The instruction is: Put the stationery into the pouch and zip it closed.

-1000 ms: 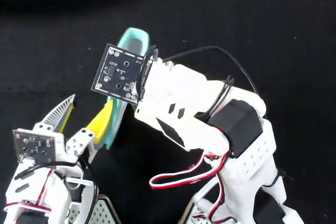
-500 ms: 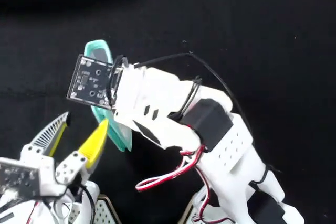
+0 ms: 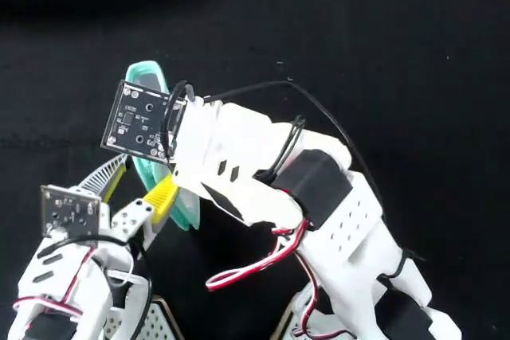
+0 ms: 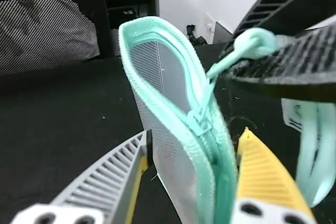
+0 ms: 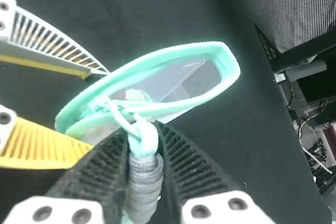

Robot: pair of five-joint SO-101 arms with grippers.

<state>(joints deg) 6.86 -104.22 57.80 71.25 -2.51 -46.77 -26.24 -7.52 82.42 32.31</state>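
Note:
A mint-green pouch (image 3: 148,84) with a clear mesh side hangs on edge above the black table. Its far end gapes open (image 5: 178,80), and the zip slider (image 4: 197,124) sits partway along. My right gripper (image 5: 142,129) is shut on the knotted mint pull cord (image 4: 251,43) above the pouch. Its black fingers (image 4: 294,66) show in the left wrist view. My left gripper (image 3: 145,173) is open and straddles the pouch's near end, with the grey finger (image 4: 105,177) on one side and the yellow finger (image 4: 262,177) on the other. I cannot make out what is inside the pouch.
The right arm's white body (image 3: 303,189) crosses the middle of the table above the cloth. Black cloth (image 3: 382,53) lies bare to the right and far side. A black mesh frame (image 4: 47,30) stands behind the table edge.
The right arm swung left with the pull cord, carrying and tilting the pouch. The left gripper drew back, then came forward so its fingers sit on either side of the pouch.

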